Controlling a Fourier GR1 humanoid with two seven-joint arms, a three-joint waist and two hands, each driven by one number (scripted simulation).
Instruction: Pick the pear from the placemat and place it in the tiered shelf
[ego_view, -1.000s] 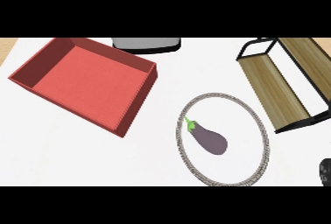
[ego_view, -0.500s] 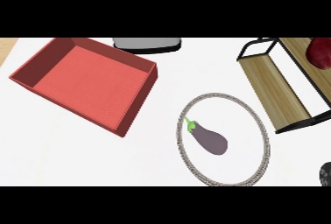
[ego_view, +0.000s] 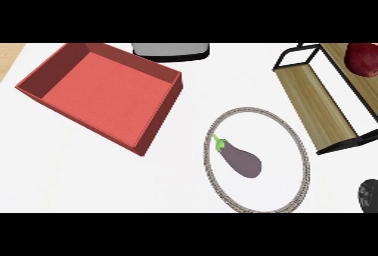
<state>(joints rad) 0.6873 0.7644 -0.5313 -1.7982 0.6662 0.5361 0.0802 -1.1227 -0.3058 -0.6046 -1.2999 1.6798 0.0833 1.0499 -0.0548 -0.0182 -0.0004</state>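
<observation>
At the lower right edge of the head view, only a small, dark, dimpled part of the right hand shows. Too little of it is visible to tell whether it is spread, closed or holding anything.

Just to the left of the hand lies an oval white placemat with a braided grey rim, flat on the smooth white counter. On the mat, left of the hand and well apart from it, rests a glossy purple eggplant with a green stalk. It lies at a slant with its stalk end pointing away from the hand, and it is the only thing on the mat.

Beyond the hand, up the right side, stands a tiered shelf of pale grained wooden planks in a thin black metal frame. Its near corner is close to the mat's rim. On its farther plank, far from the hand and cut by the view's edge, sits a smooth, dark red rounded fruit. Its full shape is hidden, so I cannot tell for sure that it is the pear.

Far to the left of the hand is an oblong red tray with upright walls and a finely textured floor, turned at an angle. Beyond the tray's far corner sits a grey, black-edged object, only partly in view.
</observation>
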